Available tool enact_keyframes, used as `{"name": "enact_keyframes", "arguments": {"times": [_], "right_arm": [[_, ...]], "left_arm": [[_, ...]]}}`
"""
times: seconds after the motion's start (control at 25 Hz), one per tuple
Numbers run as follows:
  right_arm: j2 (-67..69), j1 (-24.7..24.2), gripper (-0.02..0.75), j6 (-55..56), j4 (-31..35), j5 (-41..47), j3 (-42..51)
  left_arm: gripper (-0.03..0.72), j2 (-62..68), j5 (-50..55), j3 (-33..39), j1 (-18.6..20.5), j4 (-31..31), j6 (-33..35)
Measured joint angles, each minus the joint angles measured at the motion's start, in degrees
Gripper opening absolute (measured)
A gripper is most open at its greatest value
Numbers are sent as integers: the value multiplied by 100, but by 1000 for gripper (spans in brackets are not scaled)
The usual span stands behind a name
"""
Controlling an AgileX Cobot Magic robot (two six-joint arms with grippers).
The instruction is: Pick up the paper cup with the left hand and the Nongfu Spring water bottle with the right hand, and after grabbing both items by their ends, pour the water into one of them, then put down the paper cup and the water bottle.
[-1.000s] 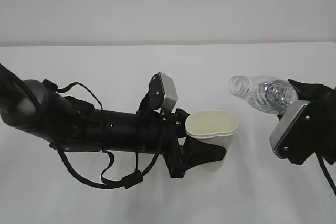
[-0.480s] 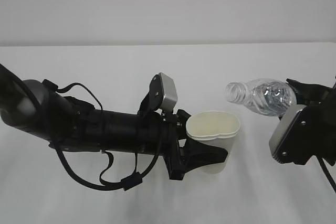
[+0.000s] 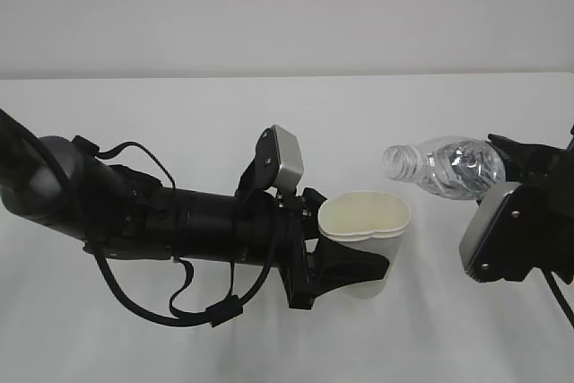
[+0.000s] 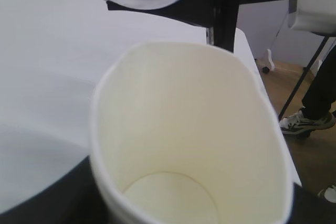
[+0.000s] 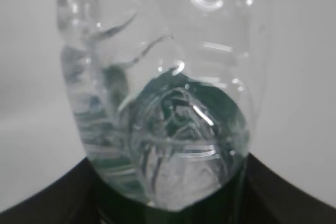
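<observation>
paper cup (image 3: 363, 232) squeezed oval in left pincer (image 3: 345, 266); ribbed clear bottle (image 3: 444, 166) pinched by right pincer (image 3: 520, 161)

One paper cup (image 3: 363, 232); one water bottle (image 3: 444, 166); two arms.

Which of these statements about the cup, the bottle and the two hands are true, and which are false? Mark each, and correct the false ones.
1. The left hand holds the paper cup upright. True.
2. The Nongfu Spring water bottle stands upright on the table. False: the right hand holds it tipped on its side in the air.
3. The bottle's open mouth points toward the cup. True.
4. The cup is brim-full of water. False: the left wrist view shows its bare bottom.
5. The bottle has a cap on. False: its neck is open.
</observation>
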Motion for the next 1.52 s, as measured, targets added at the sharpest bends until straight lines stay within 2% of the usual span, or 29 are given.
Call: {"name": "enact_keyframes", "arguments": {"times": [0.64, 1.0, 1.52], "right_arm": [[0, 0, 411, -529, -34, -22, 0], [0, 0, 411, -675, -391, -25, 0], [0, 0, 411, -848, -305, -34, 0]], "left_arm": [[445, 0, -2, 0, 0, 28, -9], [444, 0, -2, 0, 0, 28, -9], [444, 0, -2, 0, 0, 28, -9]]}}
